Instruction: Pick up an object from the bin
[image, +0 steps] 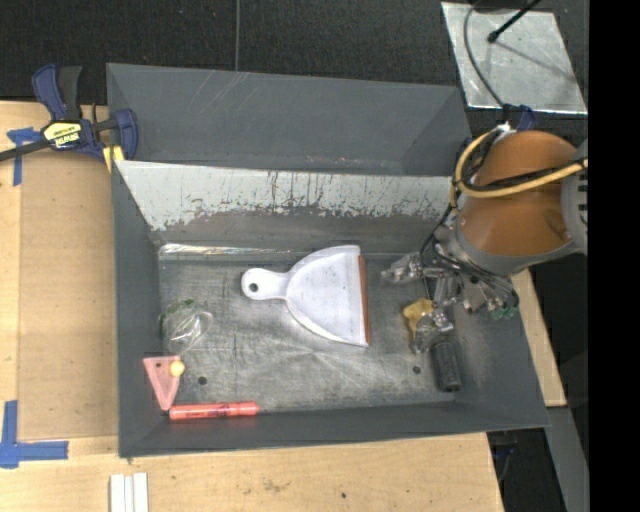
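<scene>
Grey metal bin (135, 300) in the camera view holds a few scattered things, well apart. A white plastic dustpan with an orange edge (325, 293) lies in the middle of the floor. At the left sit a crumpled clear wrapper with green in it (183, 321), a pink triangular piece (158, 382) and a red-orange marker pen (213, 410) along the front wall. The gripper (432, 322) hangs low over the right end of the floor, under the arm's orange cover. A small yellowish lump (416, 314) lies right at its tip, and a short black cylinder (446, 368) lies just beside it, toward the front wall. Whether the gripper is spread or pressed together cannot be told, nor whether it touches the lump. The step in hand looks like the descent or the grasp itself, with the yellowish lump the likeliest target. Next it probably needs a firm closure on that lump and a straight lift clear of the black cylinder and the right wall.
</scene>
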